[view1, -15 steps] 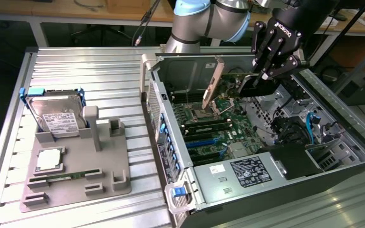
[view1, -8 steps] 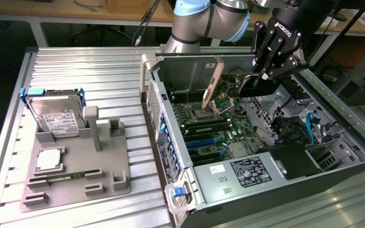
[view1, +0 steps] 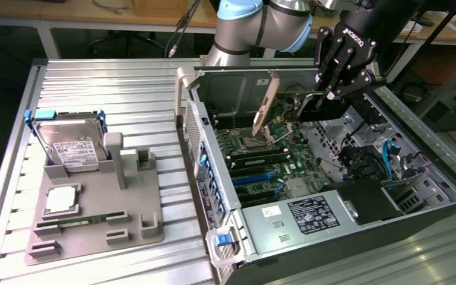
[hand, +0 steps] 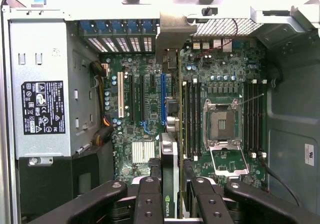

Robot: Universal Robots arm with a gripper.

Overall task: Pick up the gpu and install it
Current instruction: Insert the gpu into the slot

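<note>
End effector part-closed, clamping gpu edge-on above motherboard.

the grey and pale blue jointed robot arm reaches in from the far side of the ribbed metal table and bends over the far end of the open black computer case. its black two-fingered gripper points steeply down into the case. in the wrist view the black fingers stand part-way closed, clamped on either face of the black-shrouded graphics card with a silvery metal bracket, held edge-on between them above the case floor.
</note>
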